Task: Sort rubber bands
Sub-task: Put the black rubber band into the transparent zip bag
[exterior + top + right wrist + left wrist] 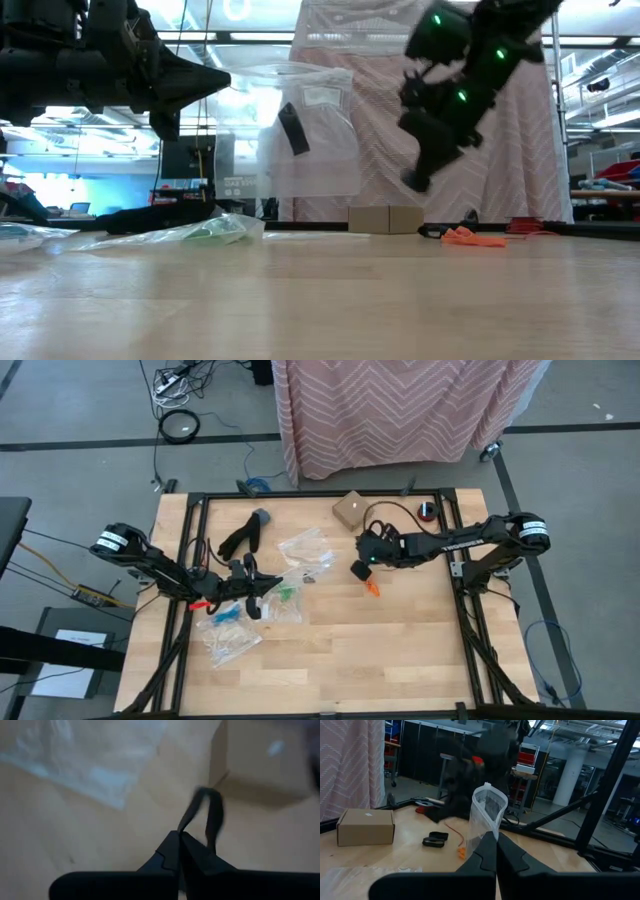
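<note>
Looking down, orange rubber bands (373,589) lie mid-worktop beside the right hand (361,569). Its wrist view shows it clenched on a limp black rubber band (206,815): feather-light, floppy, best pinched on one strand. The left hand (496,851), clenched, grips a clear bag (486,815).

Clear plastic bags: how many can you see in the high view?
4 clear bags: one held up by the left gripper, one near the middle, one holding green bands just in front of it, one front-left. Overlap may hide more.

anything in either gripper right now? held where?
Left gripper is shut on the clear bag, pinching its upper edge. Right gripper is shut on a black rubber band, gripped at one end of the loop.
</note>
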